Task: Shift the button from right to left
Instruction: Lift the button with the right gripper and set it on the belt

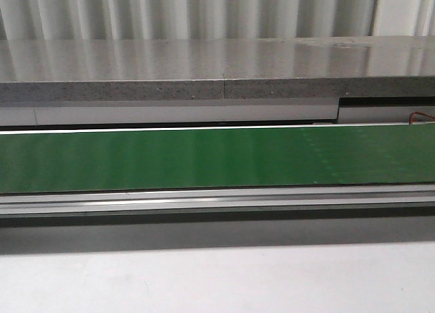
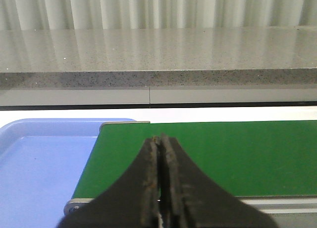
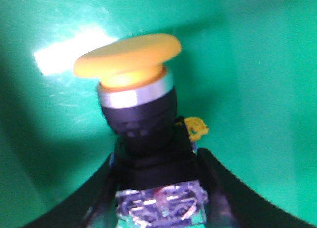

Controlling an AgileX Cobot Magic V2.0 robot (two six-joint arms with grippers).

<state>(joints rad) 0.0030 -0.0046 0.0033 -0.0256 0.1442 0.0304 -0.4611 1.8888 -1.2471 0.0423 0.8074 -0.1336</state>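
In the right wrist view the button fills the middle: an orange round cap, a silver ring, a black neck and a blocky body with pale markings. My right gripper is shut on the button's body, one black finger on each side, over a green surface. In the left wrist view my left gripper is shut and empty, its tips pressed together and seen against the green conveyor belt. Neither gripper nor the button shows in the front view.
A blue tray lies beside the belt's end in the left wrist view. The front view shows the green belt with metal rails, a grey stone counter behind and a white table surface in front.
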